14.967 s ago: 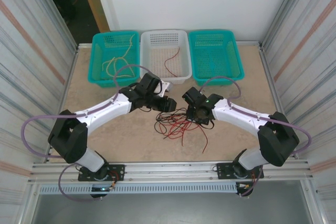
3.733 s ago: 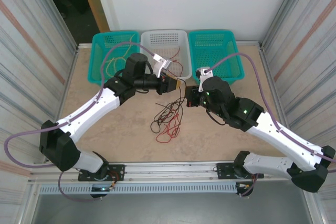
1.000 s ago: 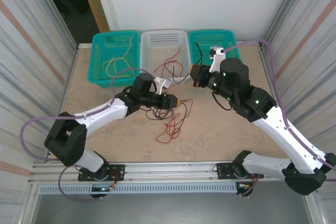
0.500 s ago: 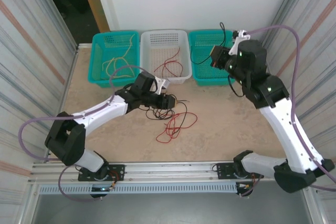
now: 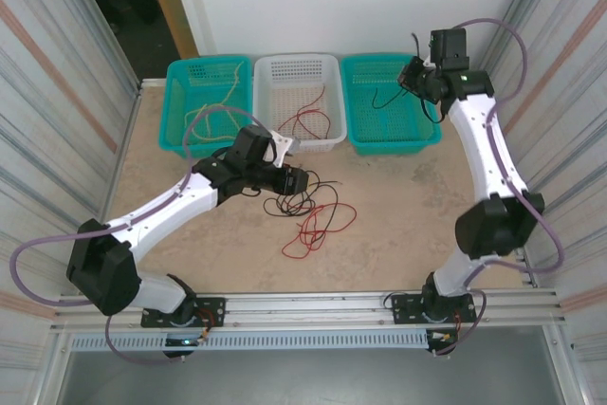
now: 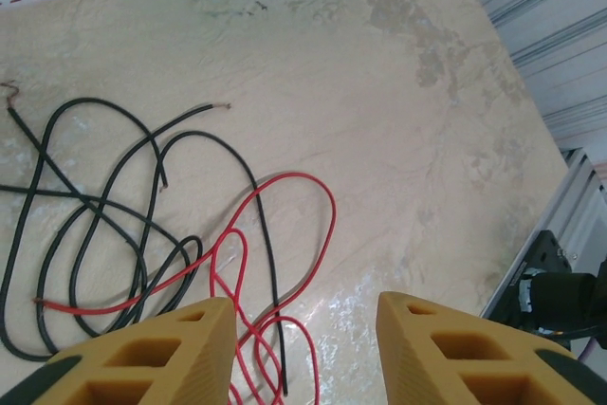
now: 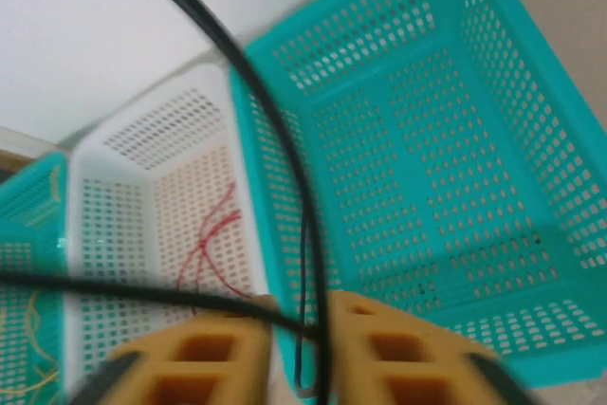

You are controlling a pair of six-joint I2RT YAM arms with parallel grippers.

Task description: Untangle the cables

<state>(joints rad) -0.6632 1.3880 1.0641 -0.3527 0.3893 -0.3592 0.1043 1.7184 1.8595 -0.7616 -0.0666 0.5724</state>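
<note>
A loose tangle of black cables (image 5: 308,198) and red cables (image 5: 318,230) lies mid-table. My left gripper (image 5: 302,180) hovers at its left edge. The left wrist view has that gripper (image 6: 303,315) open and empty, above red loops (image 6: 313,196) and black loops (image 6: 123,130). My right gripper (image 5: 408,78) is raised over the right teal basket (image 5: 384,59). A black cable (image 5: 384,97) trails from it down into the basket. In the right wrist view this gripper (image 7: 303,315) has its jaws slightly apart, with the black cable (image 7: 275,130) running loosely through the gap.
The white basket (image 5: 296,64) in the middle holds a red cable (image 5: 308,120). The left teal basket (image 5: 209,64) holds yellow cable (image 5: 213,111). Corrugated metal walls close in both sides. A rail runs along the near edge.
The right arm has swung back and to the right, carrying the black cable from above the table to over the right teal basket, and its jaws have parted. The left gripper stays by the tangle.
</note>
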